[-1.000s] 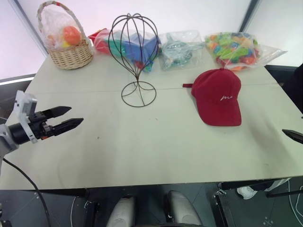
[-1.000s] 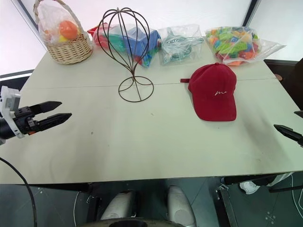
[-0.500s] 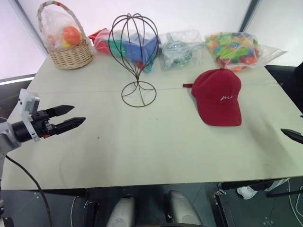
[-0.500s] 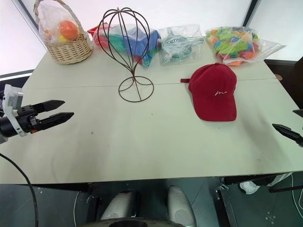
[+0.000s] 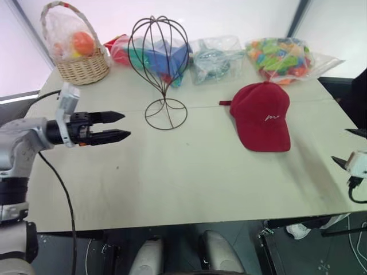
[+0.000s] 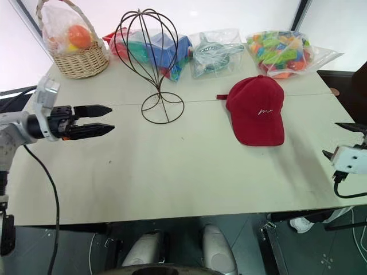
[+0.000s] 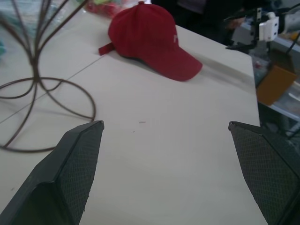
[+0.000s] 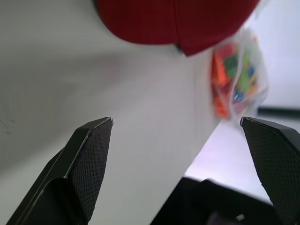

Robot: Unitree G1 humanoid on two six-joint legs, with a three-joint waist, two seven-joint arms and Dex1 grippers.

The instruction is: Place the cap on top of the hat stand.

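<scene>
Lying flat on the pale tabletop [image 5: 189,172], the cap [image 5: 261,116] sits right of centre in the left eye frame, brim toward the lower edge, white logo facing up, back strap poking out at its upper left. Nothing touches it.

The hat stand [image 5: 160,69] is upright in the upper middle of the frame, round wire base on the tabletop, cage head bare. It is well apart from the cap, to the cap's left.

Left gripper [image 5: 119,126]: at left of the frame, hanging above the tabletop, fingers spread with a clear gap, holding nothing. It points toward frame right, its tips just short of the stand's base. In its wrist view the base loops lie off to the left and the cap ahead between the two black fingers [image 7: 70,173].

Right gripper [image 6: 344,143]: at the right edge of the frame, above the tabletop near its edge, fingers wide apart, empty, near the cap's brim side.

Along the far edge: a wicker basket [image 5: 80,60] at upper left and clear bags of colourful toys [image 5: 284,57] at upper right.
</scene>
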